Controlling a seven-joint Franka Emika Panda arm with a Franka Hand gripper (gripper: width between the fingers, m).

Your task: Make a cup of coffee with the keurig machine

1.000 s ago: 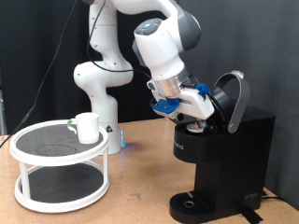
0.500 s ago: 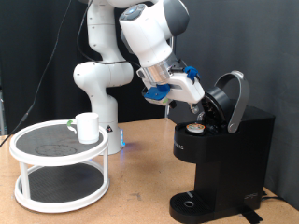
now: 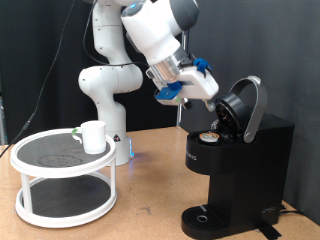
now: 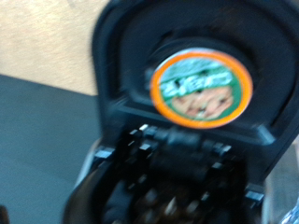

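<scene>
My gripper [image 3: 213, 93] hangs just above the keurig machine [image 3: 235, 160], lid up, pod [image 4: 201, 86] seated below it; its jaws are wide open. Cup [image 3: 93, 136] sits well off.

white two-tier round stand [image 3: 62, 190] on wooden table [image 3: 150, 200].

White arm rising from a base at the exterior view's left, folding over at the top and reaching down toward that view's right. Wrist tilted, with blue fittings at the hand. Gripper [image 3: 212, 92] held high, angled down and rightward, nothing visible between the fingers. Fingers spread wide. Fingertips just showing in the wrist view's bottom corners.
</scene>
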